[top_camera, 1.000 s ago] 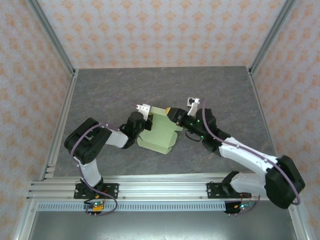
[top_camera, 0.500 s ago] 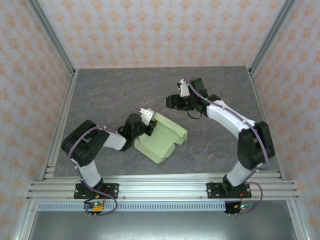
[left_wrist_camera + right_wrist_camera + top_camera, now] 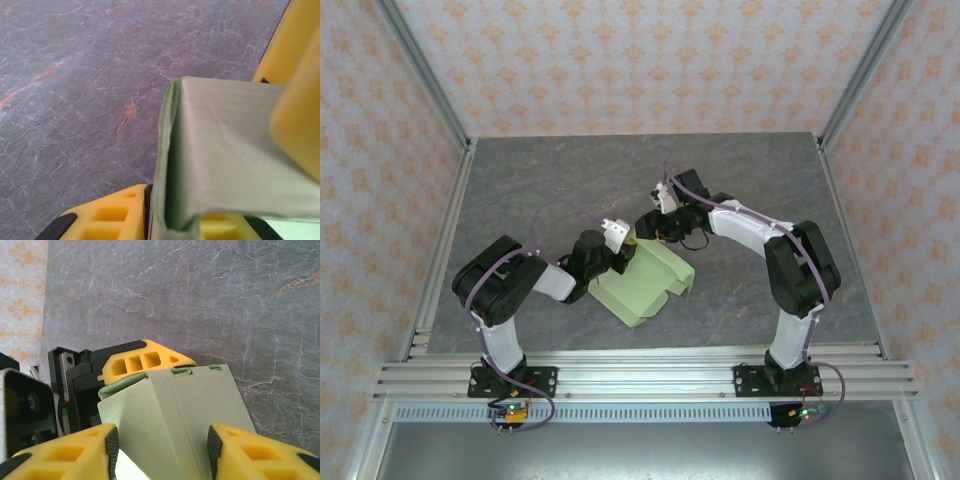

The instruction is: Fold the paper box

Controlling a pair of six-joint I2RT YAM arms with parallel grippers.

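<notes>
The paper box [image 3: 645, 282] is a pale green, partly folded card lying on the grey table between the two arms. My left gripper [image 3: 618, 248] is slightly open around its left edge. In the left wrist view the doubled card [image 3: 225, 160] stands loosely between that gripper's [image 3: 172, 222] yellow fingers [image 3: 112, 217]. My right gripper [image 3: 653, 226] is at the box's far corner, open. In the right wrist view its jaws [image 3: 162, 445] straddle a raised green panel [image 3: 170, 410], one pad [image 3: 112, 447] at each side. Beyond the panel shows the left gripper's yellow finger [image 3: 145, 362].
The dark grey marbled table [image 3: 570, 180] is enclosed by patterned walls and metal corner posts [image 3: 425, 80]. An aluminium rail [image 3: 640, 375] with both arm bases runs along the near edge. More yellow finger [image 3: 295, 75] crowds the right side of the left wrist view.
The right arm left the box's right side, swung to the back of the table, then came down on the box's far corner. The box turned while held by the left gripper.
</notes>
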